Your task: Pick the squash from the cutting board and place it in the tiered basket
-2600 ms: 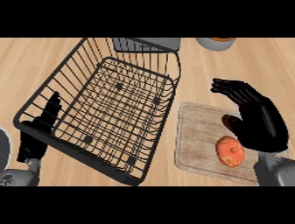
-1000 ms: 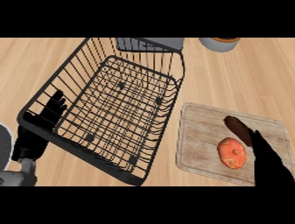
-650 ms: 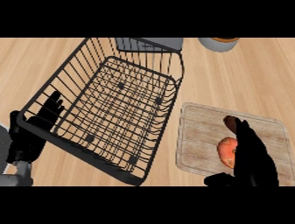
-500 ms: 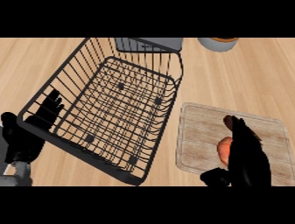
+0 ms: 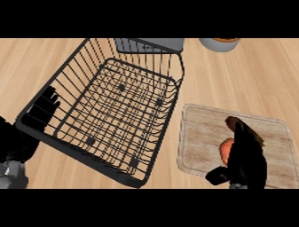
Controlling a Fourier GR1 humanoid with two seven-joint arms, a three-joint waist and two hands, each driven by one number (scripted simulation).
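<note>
Squash [image 5: 226, 148] (mostly hidden) lies on cutting board [image 5: 204, 133] under right hand [image 5: 246, 157], fingers straight.

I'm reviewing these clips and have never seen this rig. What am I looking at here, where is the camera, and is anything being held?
This is a humanoid robot's own head view, looking steeply down at a wooden counter. The black shapes are its hands. The left hand rests open beside a black wire tiered basket. The right hand lies over an orange squash on a wooden cutting board, mostly hiding it; whether its fingers have closed on the squash cannot be told. At the far edge stand a grey box and a round grey container.
</note>
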